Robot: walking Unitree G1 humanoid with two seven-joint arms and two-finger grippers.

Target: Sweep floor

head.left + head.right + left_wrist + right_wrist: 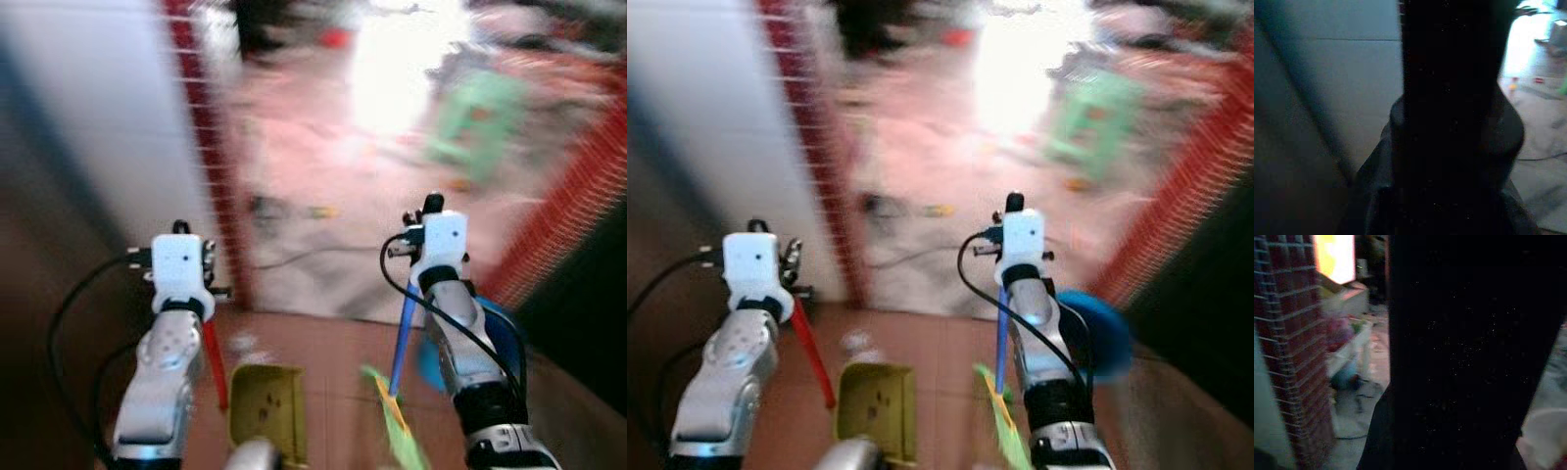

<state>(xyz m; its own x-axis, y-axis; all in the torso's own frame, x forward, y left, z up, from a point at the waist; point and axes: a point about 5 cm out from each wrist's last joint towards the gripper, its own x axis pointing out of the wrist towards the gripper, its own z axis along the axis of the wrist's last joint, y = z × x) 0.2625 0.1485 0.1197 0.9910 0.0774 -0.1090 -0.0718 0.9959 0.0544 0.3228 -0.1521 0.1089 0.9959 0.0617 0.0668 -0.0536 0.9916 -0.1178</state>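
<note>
Closest to the camera, a yellow-green dustpan (266, 411) sits low over the tiled floor (323, 343), below and just inside the left gripper (196, 257), on a red handle (214, 362) that slants up to that gripper. Whether the left gripper's fingers are closed round the handle cannot be told, since the white wrist block hides them and the left wrist view is dark and blocked by a black shape. Beside the dustpan, below the right gripper (429, 211), a green broom head (397, 426) rests near the floor, and its blue stick (402, 338) rises straight to that gripper's wrist. The right gripper's fingers are likewise too hidden and blurred to judge, and the right wrist view is mostly taken up by a dark bar. Just to the outer side of the right arm is a round blue thing (1097, 333), blurred. Ahead of both grippers the floor runs on through an opening between a white wall with a red brick edge (201, 127) beyond the left gripper and red brickwork (568, 196) beyond the right. A thin cable (294, 257) lies across the floor ahead, with small scraps near it, and farther off stands a green stool (480, 117) next to a bright glare on the floor.
</note>
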